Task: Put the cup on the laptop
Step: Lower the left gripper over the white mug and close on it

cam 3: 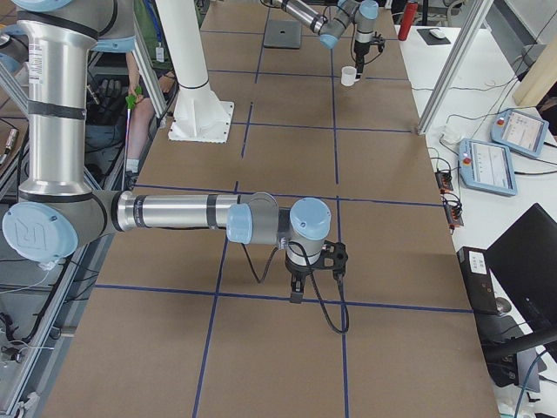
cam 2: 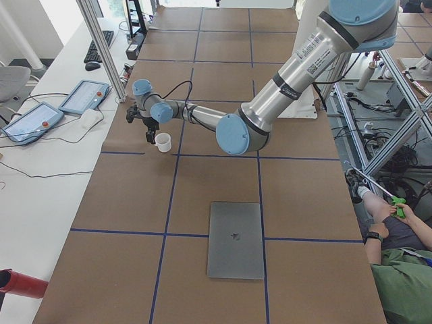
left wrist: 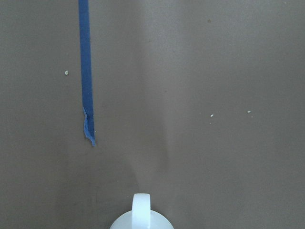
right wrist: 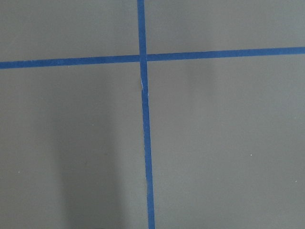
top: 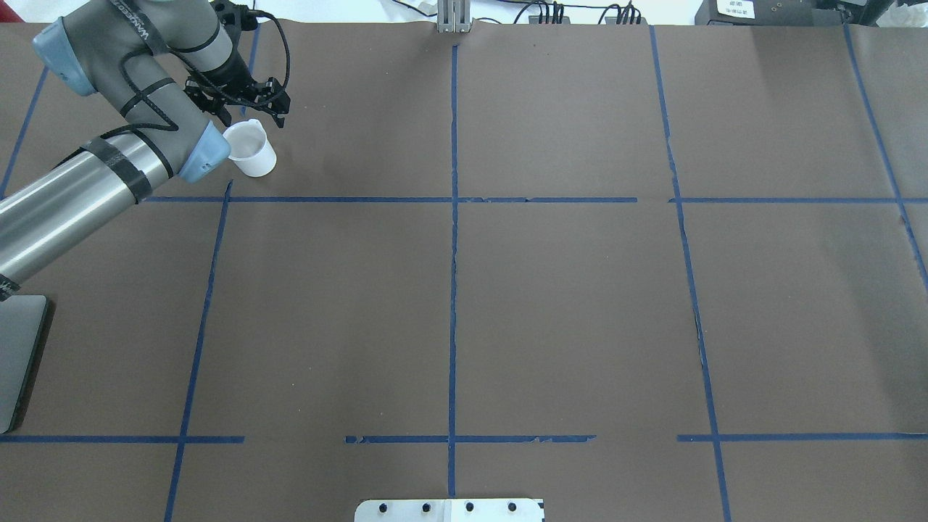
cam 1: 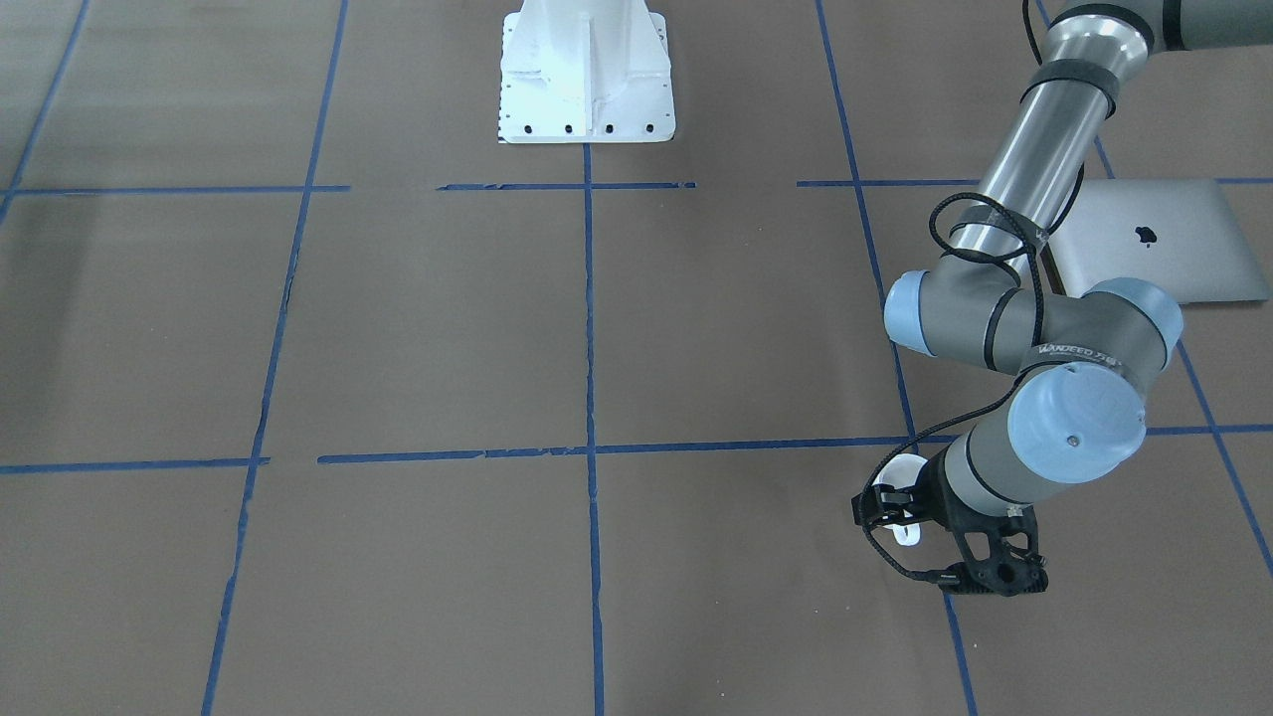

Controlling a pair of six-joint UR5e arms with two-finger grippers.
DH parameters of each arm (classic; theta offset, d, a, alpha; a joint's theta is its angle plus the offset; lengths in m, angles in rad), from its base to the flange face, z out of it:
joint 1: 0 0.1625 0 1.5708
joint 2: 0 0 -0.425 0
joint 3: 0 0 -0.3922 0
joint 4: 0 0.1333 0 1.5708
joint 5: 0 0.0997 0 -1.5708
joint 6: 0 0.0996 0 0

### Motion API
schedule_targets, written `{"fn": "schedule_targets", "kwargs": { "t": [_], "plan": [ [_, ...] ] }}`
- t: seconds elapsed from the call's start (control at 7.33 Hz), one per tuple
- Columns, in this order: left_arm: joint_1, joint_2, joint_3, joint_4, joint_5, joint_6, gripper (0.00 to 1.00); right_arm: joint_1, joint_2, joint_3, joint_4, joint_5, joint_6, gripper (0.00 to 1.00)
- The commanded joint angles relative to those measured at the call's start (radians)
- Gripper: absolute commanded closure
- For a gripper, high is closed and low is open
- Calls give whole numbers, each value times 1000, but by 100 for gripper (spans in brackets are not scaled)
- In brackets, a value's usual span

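Note:
The small white cup stands upright on the brown table at the far left; it also shows in the front view and the left-side view. My left gripper hovers just above and beside it with its jaws spread, holding nothing. The left wrist view shows only the cup's handle and rim at the bottom edge. The silver laptop lies closed and flat, apart from the cup, near the robot's side. My right gripper shows only in the right-side view, and it is open.
The white robot pedestal stands at the table's middle edge. Blue tape lines grid the brown surface. Teach pendants and a metal post stand beyond the far edge. A seated person is beside the table.

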Motion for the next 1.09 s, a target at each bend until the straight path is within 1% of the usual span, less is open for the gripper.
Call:
{"fn": "schedule_targets", "kwargs": {
  "t": [0.0,0.27,0.41,0.55,0.82,0.95],
  "plan": [
    [0,0,30,-32,1,-6,5,0,0,0,0,0,-1,0],
    [2,-1,53,-46,1,-7,17,0,0,0,0,0,-1,0],
    [3,-3,70,-61,1,-9,20,0,0,0,0,0,-1,0],
    [8,-3,72,-63,1,-9,24,0,0,0,0,0,-1,0],
    [16,-5,72,-63,1,-15,38,0,0,0,0,0,-1,0],
    [16,-6,72,-63,1,-17,48,0,0,0,0,0,-1,0]
  ]
}}
